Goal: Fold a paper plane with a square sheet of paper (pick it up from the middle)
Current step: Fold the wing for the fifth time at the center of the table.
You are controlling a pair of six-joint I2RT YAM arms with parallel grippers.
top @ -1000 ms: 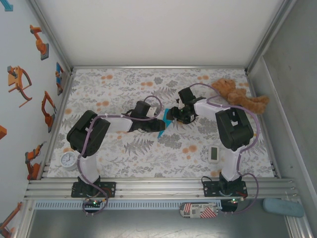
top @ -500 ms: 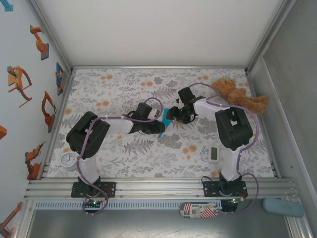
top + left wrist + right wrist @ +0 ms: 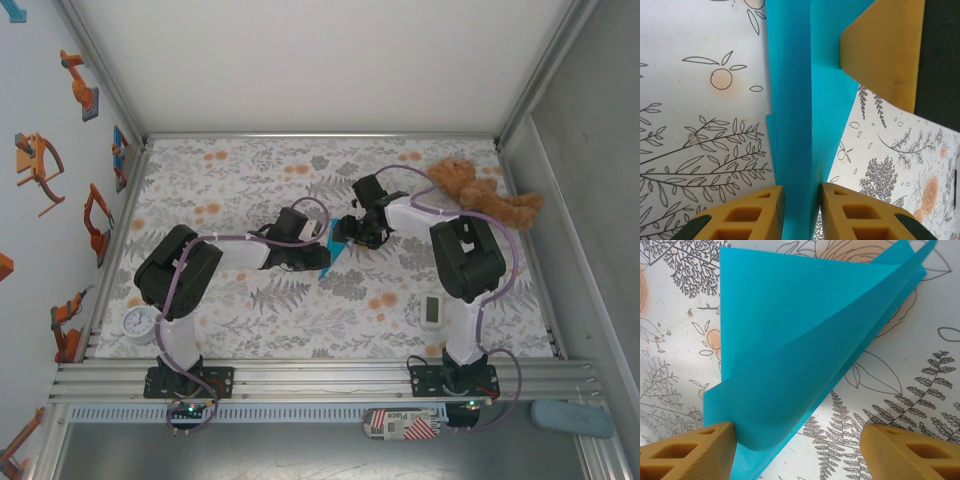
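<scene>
My left gripper [image 3: 801, 200] sits narrow around the folded bright blue paper sheet [image 3: 790, 330]; gripping, I cannot tell. My right gripper [image 3: 799, 440] stands wide beside it. I'd squeeze the fold slowly.

Left gripper [image 3: 802, 202] pointing along floral tablecloth [image 3: 700, 125], its yellow fingers [image 3: 747, 217] showing at bottom edge. Jaws standing narrowly apart, flanking cyan-blue paper [image 3: 790, 100]. Paper running up through frame as layered strip, stepped edges showing along its left side. Paper touching finger at frame left; thin gap showing beside other. Second yellow finger pad [image 3: 885, 45] overlapping paper at upper right.
</scene>
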